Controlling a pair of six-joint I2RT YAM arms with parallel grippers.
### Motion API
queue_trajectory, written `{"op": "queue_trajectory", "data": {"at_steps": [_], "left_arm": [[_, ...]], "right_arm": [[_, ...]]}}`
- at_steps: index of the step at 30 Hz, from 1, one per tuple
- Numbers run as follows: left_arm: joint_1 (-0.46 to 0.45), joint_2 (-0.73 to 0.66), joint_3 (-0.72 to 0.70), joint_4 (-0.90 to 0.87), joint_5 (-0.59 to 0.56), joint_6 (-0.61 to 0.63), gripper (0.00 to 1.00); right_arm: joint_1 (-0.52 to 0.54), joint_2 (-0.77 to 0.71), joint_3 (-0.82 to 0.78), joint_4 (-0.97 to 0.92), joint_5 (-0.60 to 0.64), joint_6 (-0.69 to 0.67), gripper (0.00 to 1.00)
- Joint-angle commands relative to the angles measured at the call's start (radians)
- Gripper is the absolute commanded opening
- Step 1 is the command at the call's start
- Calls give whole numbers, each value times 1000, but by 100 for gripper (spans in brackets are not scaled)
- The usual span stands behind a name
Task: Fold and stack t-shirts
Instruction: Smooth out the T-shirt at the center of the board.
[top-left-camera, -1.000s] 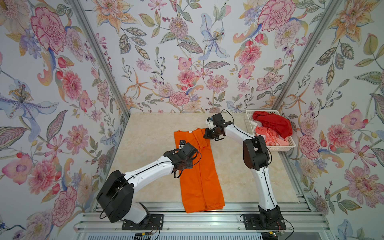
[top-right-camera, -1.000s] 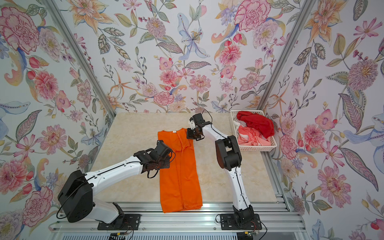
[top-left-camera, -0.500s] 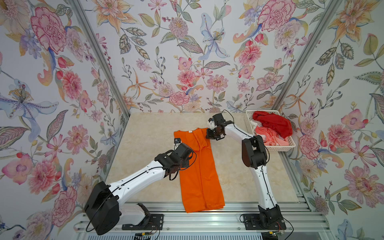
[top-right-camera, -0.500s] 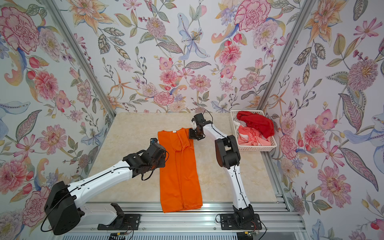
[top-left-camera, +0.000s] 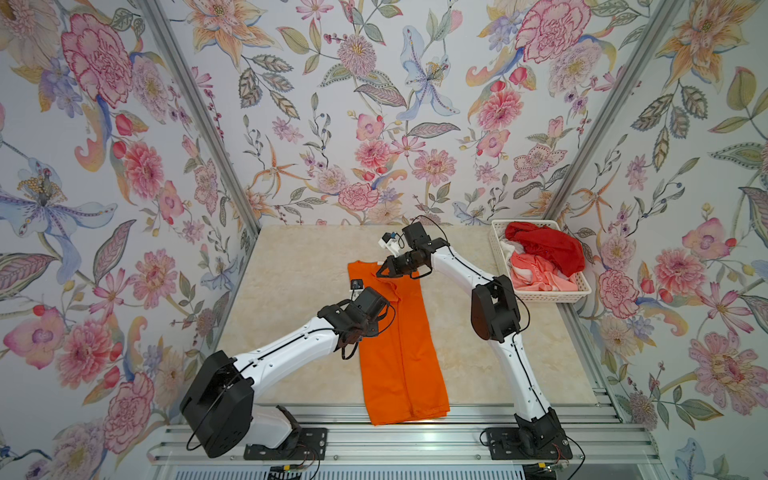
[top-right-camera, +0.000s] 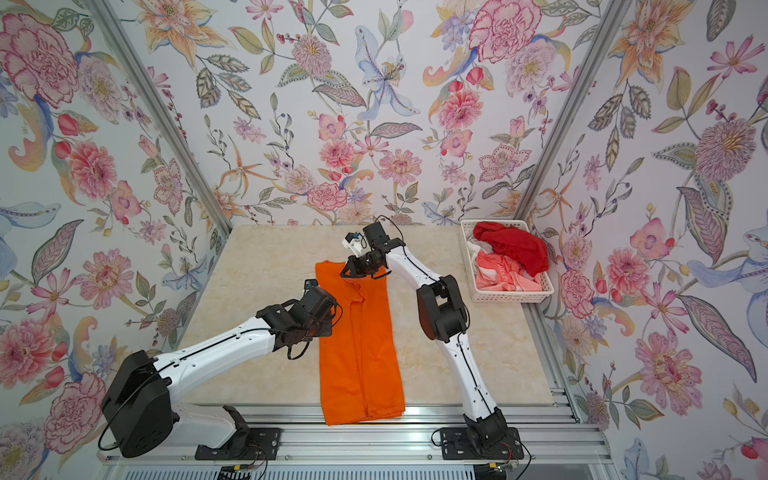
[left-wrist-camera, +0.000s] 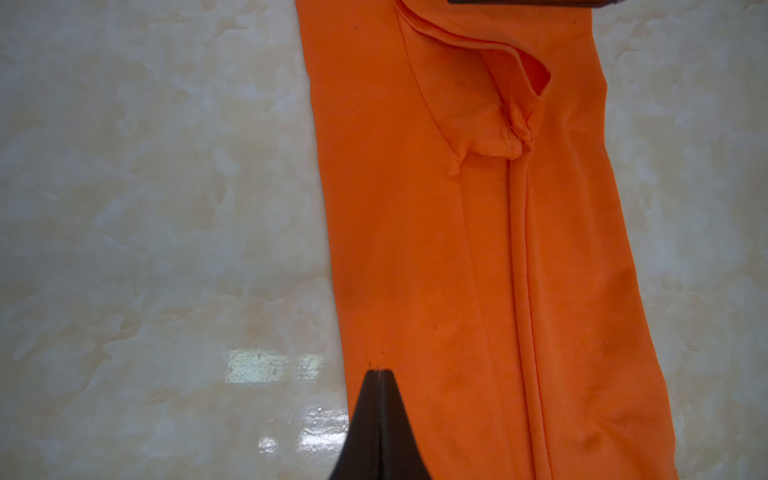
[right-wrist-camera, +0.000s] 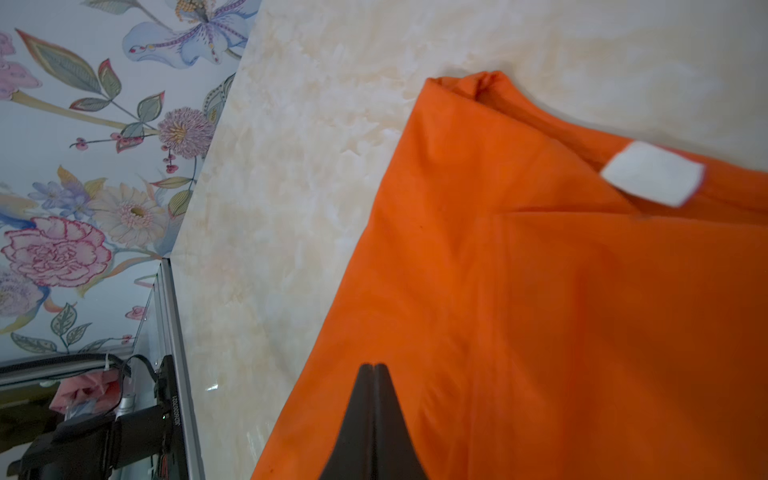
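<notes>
Marble table (top-left-camera: 299, 291) bearing one orange t-shirt (top-left-camera: 399, 353), folded lengthwise into a narrow strip.
The strip's long axis runs from the hem, which overhangs the table edge at the robot's rail, out to the collar end. The white basket (top-left-camera: 540, 297) is well apart from the collar end on the right arm's side and holds a red t-shirt (top-left-camera: 544, 247) over a coral-and-white t-shirt (top-left-camera: 536, 272). The right gripper (right-wrist-camera: 374, 368), jaws pressed together and empty, is over the collar end near the neck label (right-wrist-camera: 652, 172). The left gripper (left-wrist-camera: 377, 374), likewise closed on nothing, is over the strip's left edge below the tucked sleeve. Judged next: a crosswise fold. The collar lies nearest the right claw, and the hem is far from both.
</notes>
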Motion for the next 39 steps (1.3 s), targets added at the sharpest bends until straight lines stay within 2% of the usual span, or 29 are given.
{"op": "queue_trajectory", "data": {"at_steps": [1, 5, 12, 17, 27, 31, 35, 39], "left_arm": [[19, 29, 1, -14, -21, 7, 0], [23, 37, 8, -15, -22, 9, 0], [34, 37, 2, -15, -27, 7, 0], [37, 46, -2, -15, -28, 5, 0], [42, 65, 3, -15, -24, -2, 0], [49, 89, 12, -15, -30, -1, 0], [89, 143, 43, -15, -51, -26, 0], [144, 309, 173, -19, -49, 4, 0]], "right_arm": [[59, -80, 52, -145, -36, -112, 2], [48, -120, -15, -147, 67, -103, 2], [-52, -224, -266, 27, 297, 16, 2], [-71, -147, -288, 13, 253, 23, 0], [59, -64, -258, -32, 163, -8, 0], [103, -160, -379, 14, 182, -3, 0], [84, -295, -452, 53, 252, 8, 2], [12, -393, -465, 76, 369, 14, 6]]}}
